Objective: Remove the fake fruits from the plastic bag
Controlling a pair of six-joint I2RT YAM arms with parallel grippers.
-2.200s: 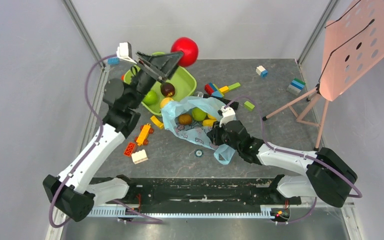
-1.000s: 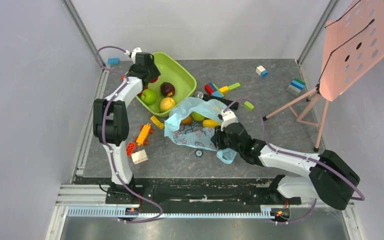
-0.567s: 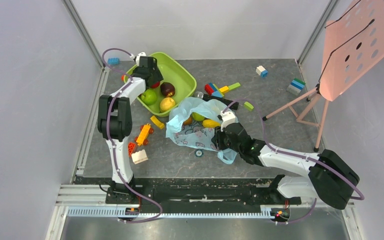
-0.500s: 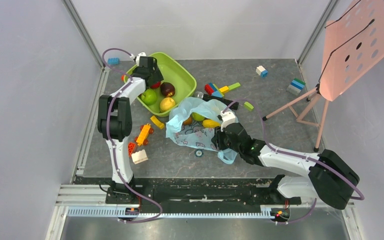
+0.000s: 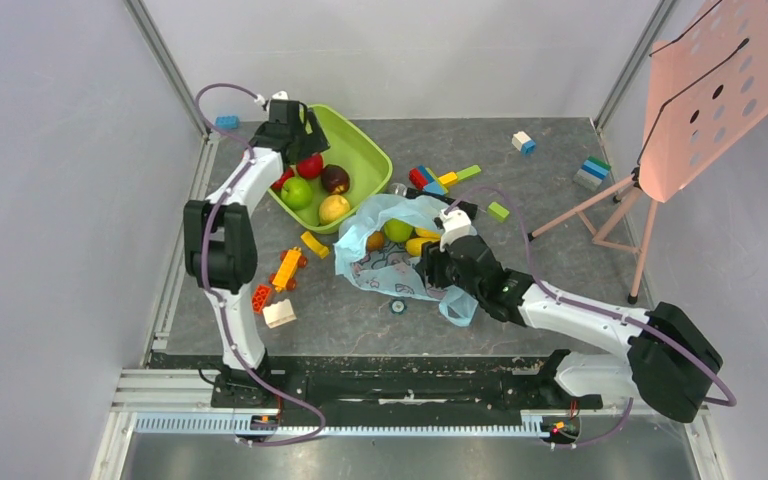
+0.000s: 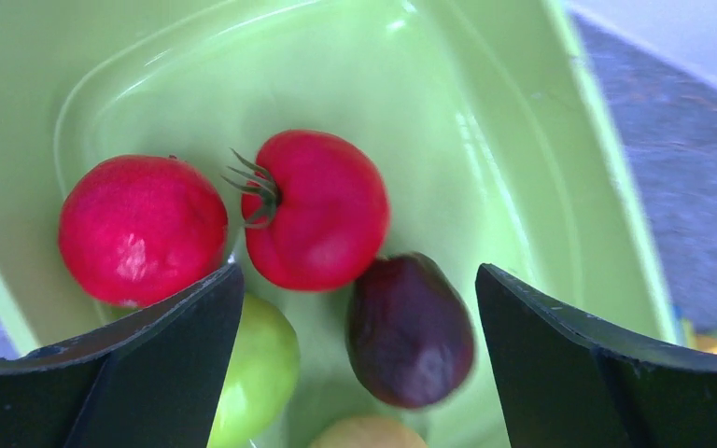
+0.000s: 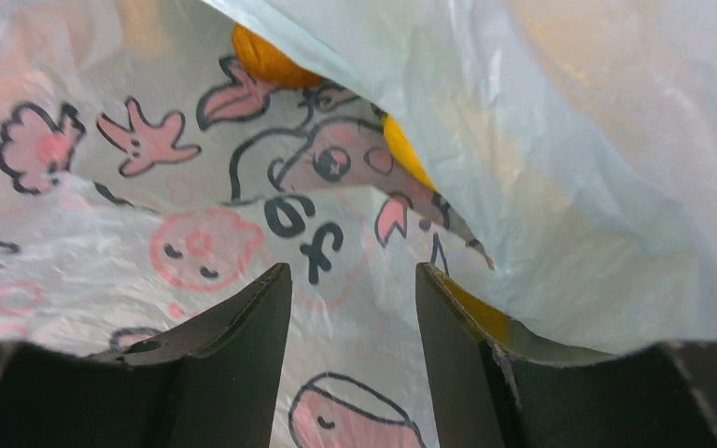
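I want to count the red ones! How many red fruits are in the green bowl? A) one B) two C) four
B: the left wrist view shows two in the lime-green bowl, a tomato with a green stem and a rounder red fruit beside it.

I count five fruits [image 6: 313,210] in the one bowl [image 5: 360,150]: two red, one green, one dark, one yellow. Four more show in the one bag [image 5: 385,270]: one orange, one green, two yellow. That makes nine fruits I can see. On the tabletop [image 5: 560,250] I count at least ten blocks [image 5: 285,268]; the cluster beyond the bag is too tight to count exactly. There is one small wheel [image 5: 397,305] and one pink stand [image 5: 720,90].
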